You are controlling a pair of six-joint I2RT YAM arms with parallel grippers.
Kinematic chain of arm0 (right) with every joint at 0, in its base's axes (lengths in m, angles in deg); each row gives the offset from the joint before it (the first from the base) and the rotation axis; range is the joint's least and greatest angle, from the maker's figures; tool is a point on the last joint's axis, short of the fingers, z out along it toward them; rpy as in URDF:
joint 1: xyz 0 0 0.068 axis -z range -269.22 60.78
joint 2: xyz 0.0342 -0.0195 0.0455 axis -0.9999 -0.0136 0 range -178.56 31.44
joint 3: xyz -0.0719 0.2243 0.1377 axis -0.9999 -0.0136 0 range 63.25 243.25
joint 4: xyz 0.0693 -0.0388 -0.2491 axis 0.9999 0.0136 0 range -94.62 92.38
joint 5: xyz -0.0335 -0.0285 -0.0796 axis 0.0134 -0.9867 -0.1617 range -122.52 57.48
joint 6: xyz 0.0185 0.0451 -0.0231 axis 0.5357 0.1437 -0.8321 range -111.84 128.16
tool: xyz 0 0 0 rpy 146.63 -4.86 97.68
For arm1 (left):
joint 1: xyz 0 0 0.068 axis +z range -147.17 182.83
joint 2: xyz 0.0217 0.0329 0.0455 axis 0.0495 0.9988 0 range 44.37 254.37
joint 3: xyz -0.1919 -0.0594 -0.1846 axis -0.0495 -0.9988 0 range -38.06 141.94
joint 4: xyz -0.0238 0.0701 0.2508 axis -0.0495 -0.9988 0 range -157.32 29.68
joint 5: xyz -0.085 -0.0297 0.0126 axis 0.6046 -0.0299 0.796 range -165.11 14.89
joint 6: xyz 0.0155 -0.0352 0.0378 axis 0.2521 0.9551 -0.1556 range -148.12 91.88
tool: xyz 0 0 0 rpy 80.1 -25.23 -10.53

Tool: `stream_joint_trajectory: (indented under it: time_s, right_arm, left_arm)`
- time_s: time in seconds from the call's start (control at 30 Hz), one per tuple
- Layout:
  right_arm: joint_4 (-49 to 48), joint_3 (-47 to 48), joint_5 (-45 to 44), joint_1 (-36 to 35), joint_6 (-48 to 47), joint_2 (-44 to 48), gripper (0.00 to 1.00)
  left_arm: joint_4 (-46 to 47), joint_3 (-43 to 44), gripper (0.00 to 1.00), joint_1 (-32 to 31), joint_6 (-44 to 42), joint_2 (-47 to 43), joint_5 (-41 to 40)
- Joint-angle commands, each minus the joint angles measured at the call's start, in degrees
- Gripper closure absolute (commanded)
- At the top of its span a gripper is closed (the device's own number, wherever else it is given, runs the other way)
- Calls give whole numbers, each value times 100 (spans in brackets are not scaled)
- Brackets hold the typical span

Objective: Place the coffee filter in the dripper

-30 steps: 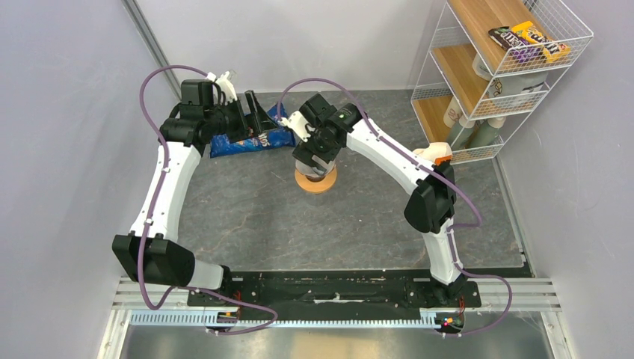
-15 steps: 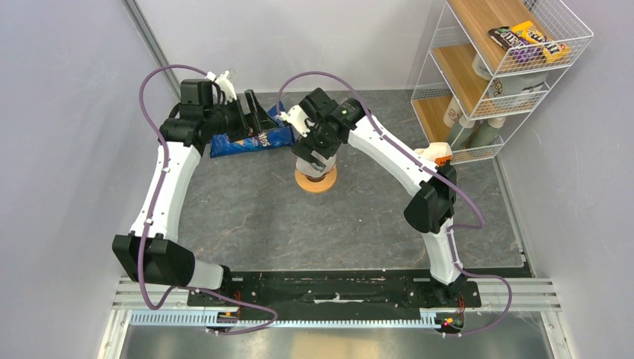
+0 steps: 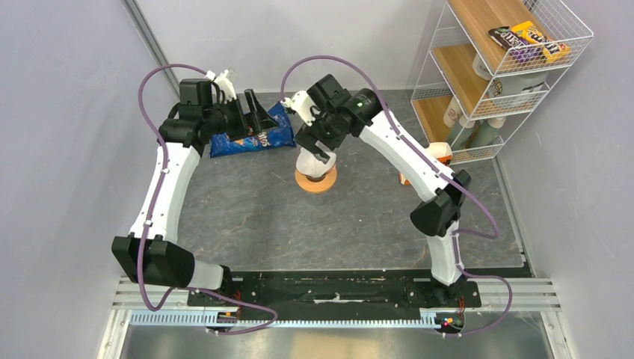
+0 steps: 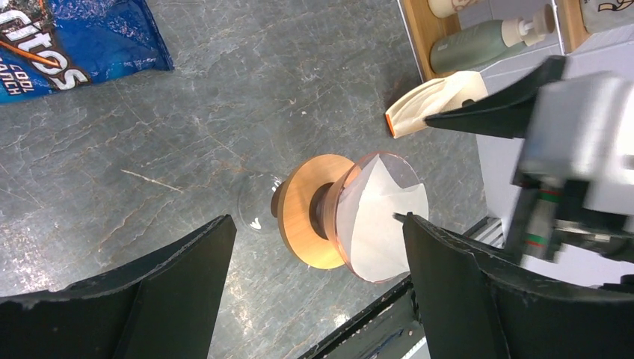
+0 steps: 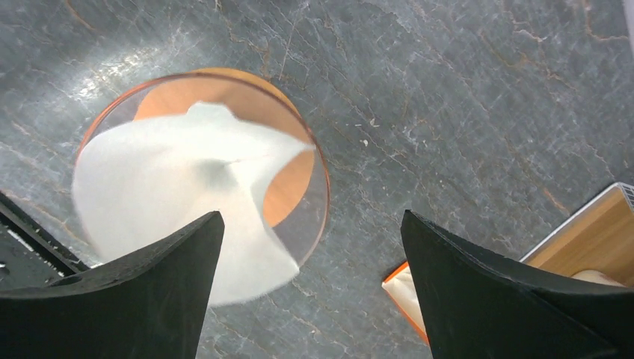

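The right tool (image 5: 308, 221), jaws spread wide and holding nothing, hovers above the white coffee filter (image 5: 172, 187) seated in the orange dripper (image 4: 306, 202) on the desk (image 5: 448, 112); the left tool (image 4: 318, 221) likewise gapes wide, touching nothing.

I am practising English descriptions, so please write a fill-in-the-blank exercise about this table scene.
1. The white paper filter sits inside the orange ____.
2. The jaws of the right gripper above it are ____ and hold nothing.
3. The chip bag is ____ in colour.
Missing words: dripper; open; blue.
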Motion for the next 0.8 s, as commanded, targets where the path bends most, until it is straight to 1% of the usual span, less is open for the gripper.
stream_joint_trajectory:
  time_s: [0.0, 0.07, 0.13, 0.2, 0.23, 0.3, 0.33, 0.4, 0.47, 0.6, 0.77]
  right_arm:
    - [45, 167, 441, 127, 4, 949, 3]
    - [-124, 19, 879, 130, -29, 1214, 6]
    - [-207, -73, 1412, 130, -27, 1348, 14]
    - [-217, -186, 1929, 125, -59, 1389, 33]
    - [-224, -238, 2166, 116, -55, 1383, 48]
    - [-160, -268, 2308, 80, -69, 1275, 70]
    - [-51, -226, 2340, 62, -92, 1184, 77]
    - [132, -151, 2305, 38, -166, 927, 88]
    - [165, -149, 2189, 28, -154, 738, 92]
    - [-328, -513, 1907, 9, -85, 622, 93]
    - [-584, -752, 1570, -11, -108, 447, 94]
  left_arm:
    - [21, 14, 9, 48, 20, -251, 21]
    - [-31, 39, 9, 57, 89, -246, 32]
    - [-34, 49, 9, 54, 137, -254, 50]
    - [-34, 58, 9, 65, 179, -272, 59]
    - [-39, 66, 9, 66, 199, -271, 55]
    - [-34, 75, 9, 62, 232, -287, 50]
    - [-36, 76, 9, 75, 241, -296, 47]
    - [-43, 67, 9, 71, 246, -333, 24]
    - [-41, 45, 9, 83, 259, -350, 22]
    - [-47, -3, 9, 84, 290, -364, 11]
    - [-76, -64, 9, 87, 264, -408, 16]
